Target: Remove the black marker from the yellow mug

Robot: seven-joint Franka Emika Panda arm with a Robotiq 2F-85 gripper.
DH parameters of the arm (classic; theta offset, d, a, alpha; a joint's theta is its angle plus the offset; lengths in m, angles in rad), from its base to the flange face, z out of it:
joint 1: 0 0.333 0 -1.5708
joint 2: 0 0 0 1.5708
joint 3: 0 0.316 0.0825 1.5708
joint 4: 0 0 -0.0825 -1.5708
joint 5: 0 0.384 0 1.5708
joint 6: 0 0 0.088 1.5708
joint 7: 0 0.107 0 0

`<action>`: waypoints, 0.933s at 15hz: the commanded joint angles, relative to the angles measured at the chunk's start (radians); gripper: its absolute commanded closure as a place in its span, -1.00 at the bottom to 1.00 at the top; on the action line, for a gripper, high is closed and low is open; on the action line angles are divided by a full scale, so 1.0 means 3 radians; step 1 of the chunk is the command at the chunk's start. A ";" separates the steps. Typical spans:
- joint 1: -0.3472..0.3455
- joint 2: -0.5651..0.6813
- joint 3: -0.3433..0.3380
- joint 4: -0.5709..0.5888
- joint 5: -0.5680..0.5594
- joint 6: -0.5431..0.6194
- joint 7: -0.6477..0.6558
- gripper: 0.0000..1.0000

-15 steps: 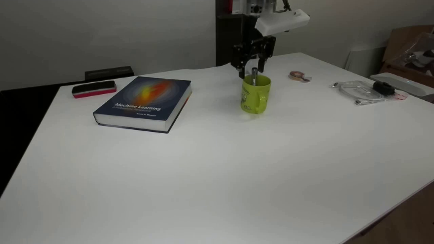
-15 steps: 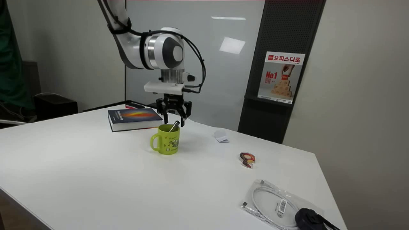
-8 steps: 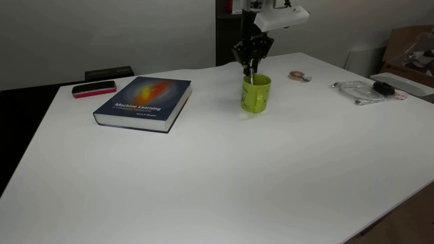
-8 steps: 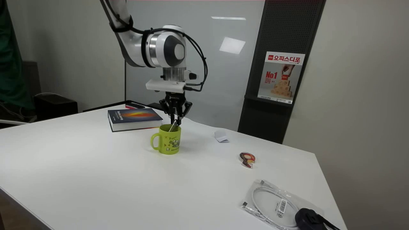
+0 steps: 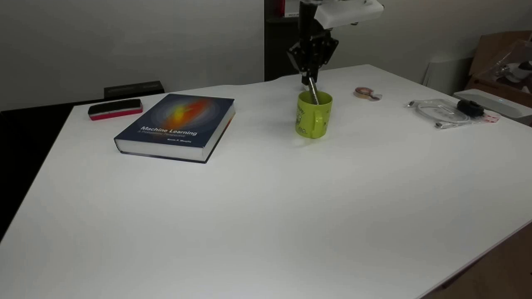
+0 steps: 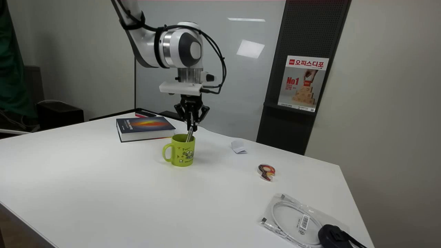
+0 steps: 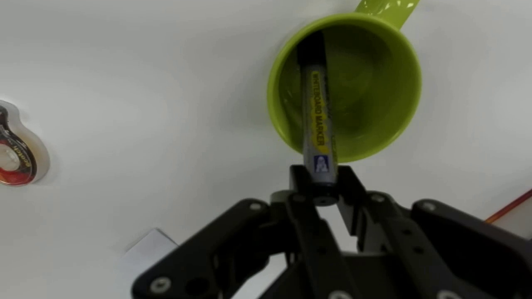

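The hand (image 7: 324, 179) is gripping the tilted marker (image 7: 318, 112) near its upper end while the dark lower end is sitting inside the yellow mug (image 5: 307, 120), extraction apparently being the current step and the next move probably calling for a straight lift out.

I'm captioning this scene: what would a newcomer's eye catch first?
Likely the yellow-green cylindrical mug, upright on the white table, and the slim grey-and-black marker slanting out of it, its upper end gripped by the black end effector. Next, the thick dark-blue-and-orange hardcover book, lying flat left of the mug in an exterior view.
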 commanded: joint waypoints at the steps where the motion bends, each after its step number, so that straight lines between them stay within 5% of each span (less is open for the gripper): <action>1: 0.0018 -0.0212 0.0000 -0.0002 0.0002 -0.0144 0.0045 0.89; 7: 0.0074 -0.0473 -0.0015 0.0125 -0.0075 -0.0500 0.0054 0.89; 14: -0.0156 -0.0223 -0.0013 0.0780 0.0066 -0.1930 -0.0076 0.89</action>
